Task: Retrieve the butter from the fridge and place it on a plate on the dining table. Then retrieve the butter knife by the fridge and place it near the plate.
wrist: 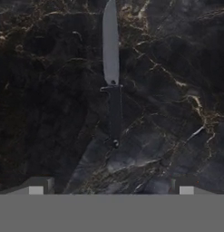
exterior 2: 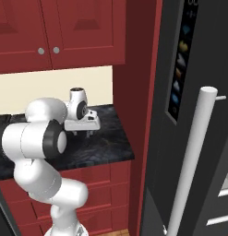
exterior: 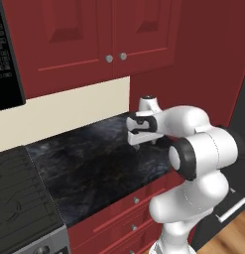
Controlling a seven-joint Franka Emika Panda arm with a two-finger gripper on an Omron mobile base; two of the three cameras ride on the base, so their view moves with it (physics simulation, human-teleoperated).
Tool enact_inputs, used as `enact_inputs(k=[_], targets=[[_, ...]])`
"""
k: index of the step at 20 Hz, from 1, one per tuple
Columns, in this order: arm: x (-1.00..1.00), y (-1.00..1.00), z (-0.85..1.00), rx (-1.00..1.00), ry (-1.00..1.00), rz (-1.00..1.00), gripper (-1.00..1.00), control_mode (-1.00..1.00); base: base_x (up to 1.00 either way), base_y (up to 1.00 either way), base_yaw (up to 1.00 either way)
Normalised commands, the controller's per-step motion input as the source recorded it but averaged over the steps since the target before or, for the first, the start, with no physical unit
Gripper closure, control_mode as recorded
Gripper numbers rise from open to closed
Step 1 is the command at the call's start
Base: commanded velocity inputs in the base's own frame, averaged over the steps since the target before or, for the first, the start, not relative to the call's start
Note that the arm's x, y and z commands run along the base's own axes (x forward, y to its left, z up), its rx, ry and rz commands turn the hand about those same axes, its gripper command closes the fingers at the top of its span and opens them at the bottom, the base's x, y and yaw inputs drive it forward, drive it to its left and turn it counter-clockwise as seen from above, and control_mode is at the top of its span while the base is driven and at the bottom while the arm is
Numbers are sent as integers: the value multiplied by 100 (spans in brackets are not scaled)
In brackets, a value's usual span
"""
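Observation:
The butter knife point(wrist: 112, 86) lies flat on black marbled counter stone, pale blade towards the top of the hand view and dark handle towards the bottom. My gripper point(wrist: 111, 189) hovers over it, open, with nothing between the fingertips point(wrist: 36, 188). The handle's end lies a little ahead of the tips. From the base, the gripper point(exterior: 139, 143) point(exterior 2: 81, 132) points down just above the counter's back right corner, beside the fridge point(exterior 2: 203, 69). The butter, the plate and the dining table are out of view.
The black counter top point(exterior: 89, 163) runs over red drawers point(exterior: 129, 218), with a stove point(exterior: 20, 198) at its left. Red wall cabinets point(exterior: 79, 34) hang above. The fridge's white bar handle point(exterior 2: 194, 152) and icon panel point(exterior 2: 179, 64) stand at the right.

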Motion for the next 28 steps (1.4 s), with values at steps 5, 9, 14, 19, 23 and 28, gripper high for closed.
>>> enact_inputs(k=[5,9,14,19,23,28], targets=[[25,0,-24,0,-4,0,-100,-100,0,0,0],[27,0,-30,0,-15,0,-100,-100,0,0,0],[22,0,-31,0,-11,0,-100,-100,0,0,0],[0,0,-25,0,0,0,-100,-100,0,0,0],[0,0,-32,2,0,0,-100,-100,0,0,0],[0,1,-24,0,0,0,-100,-100,0,0,0]])
